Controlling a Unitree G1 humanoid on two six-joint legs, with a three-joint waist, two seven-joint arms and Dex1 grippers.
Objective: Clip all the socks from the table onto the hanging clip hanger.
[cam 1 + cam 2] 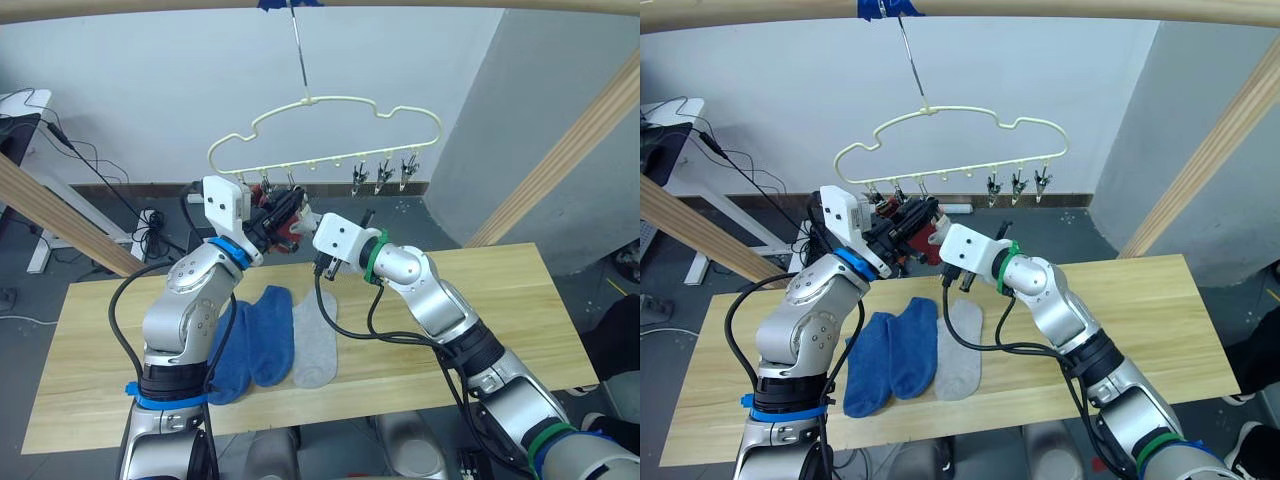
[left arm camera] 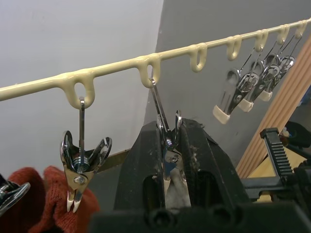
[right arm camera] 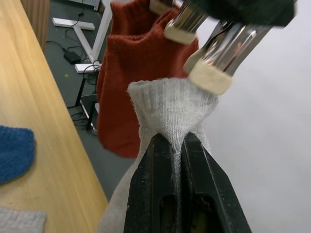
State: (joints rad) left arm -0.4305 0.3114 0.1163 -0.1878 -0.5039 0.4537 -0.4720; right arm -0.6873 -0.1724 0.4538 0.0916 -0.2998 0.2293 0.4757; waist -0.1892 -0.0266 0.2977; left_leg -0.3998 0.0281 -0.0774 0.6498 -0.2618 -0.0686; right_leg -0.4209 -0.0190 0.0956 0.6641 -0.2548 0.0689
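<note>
The pale yellow clip hanger (image 1: 345,101) hangs over the table's (image 1: 500,300) far edge. My left gripper (image 2: 170,145) is raised to its left end and shut on a metal clip (image 2: 165,131), squeezing it. My right gripper (image 3: 171,141), shut on a light grey sock (image 3: 170,104), holds the cuff up just under that clip's padded tips (image 3: 209,77). A rust red sock (image 3: 131,63) hangs from a clip beside it. On the table lie two blue socks (image 1: 232,350) (image 1: 272,335) and another grey sock (image 1: 317,345), side by side below my arms.
Three free clips (image 1: 385,175) hang at the hanger's right end. Thick wooden poles slant at the left (image 1: 60,215) and right (image 1: 570,150), with a beam across the top. Cables and a desk leg (image 1: 45,240) lie on the floor beyond the table.
</note>
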